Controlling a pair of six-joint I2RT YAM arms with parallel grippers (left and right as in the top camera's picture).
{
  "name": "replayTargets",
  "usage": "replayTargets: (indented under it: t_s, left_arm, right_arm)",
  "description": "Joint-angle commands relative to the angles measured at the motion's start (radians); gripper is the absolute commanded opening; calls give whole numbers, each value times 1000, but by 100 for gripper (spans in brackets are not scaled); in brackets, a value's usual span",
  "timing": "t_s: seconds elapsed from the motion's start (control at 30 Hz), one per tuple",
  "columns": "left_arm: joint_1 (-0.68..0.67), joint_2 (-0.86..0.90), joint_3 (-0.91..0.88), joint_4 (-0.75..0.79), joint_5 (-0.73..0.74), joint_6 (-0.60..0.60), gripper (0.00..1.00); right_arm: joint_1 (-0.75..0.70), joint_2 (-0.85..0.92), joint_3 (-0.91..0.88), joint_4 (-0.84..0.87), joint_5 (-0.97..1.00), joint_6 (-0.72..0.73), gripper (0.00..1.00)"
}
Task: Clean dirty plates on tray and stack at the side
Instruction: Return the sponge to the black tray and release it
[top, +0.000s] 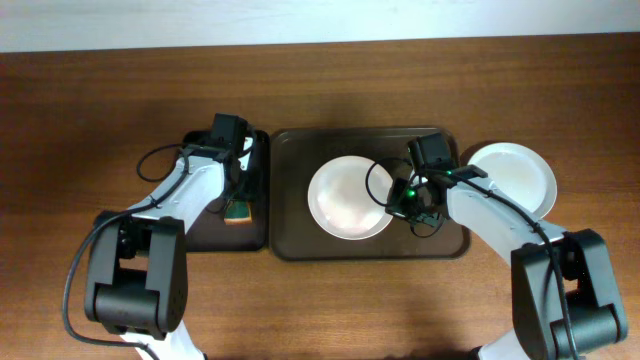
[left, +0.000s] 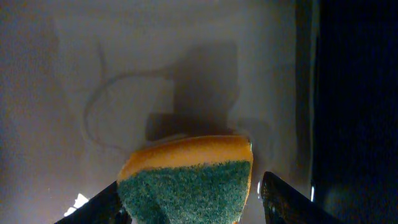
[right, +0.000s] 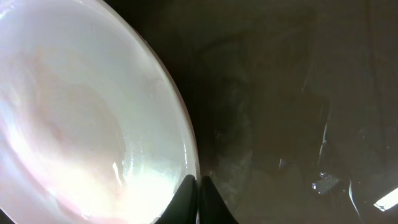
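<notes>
One white plate (top: 345, 200) lies on the large dark brown tray (top: 300, 150), with a faint pink tint at its centre. My right gripper (top: 398, 205) is shut on this plate's right rim; in the right wrist view the two fingertips (right: 199, 186) pinch the edge of the plate (right: 74, 112) over the tray floor (right: 280, 93). A second white plate (top: 515, 172) sits on the table right of the tray, partly hidden by my right arm. My left gripper (top: 240, 195) is open around a yellow-and-green sponge (left: 186, 180), with a gap at its right finger.
A narrower dark tray (top: 215, 235) stands left of the large tray; the sponge (top: 238, 211) rests on it under my left gripper (left: 189, 199). Brown wooden table surrounds both trays. The table's far edge runs along the top of the overhead view.
</notes>
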Motion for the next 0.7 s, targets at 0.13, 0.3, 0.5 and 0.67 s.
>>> replayTargets:
  t_s: [0.13, 0.3, 0.5, 0.67]
  left_arm:
    - [3, 3, -4, 13, 7, 15, 0]
    - [5, 3, 69, -39, 7, 16, 0]
    - [4, 3, 87, -167, 12, 15, 58]
    - [3, 3, 35, -198, 44, 7, 58]
  right_arm:
    - [7, -14, -2, -6, 12, -10, 5]
    - [7, -14, -2, -7, 12, -10, 4]
    - [7, -14, -2, -9, 12, -10, 5]
    - [7, -14, -2, -9, 12, -10, 5]
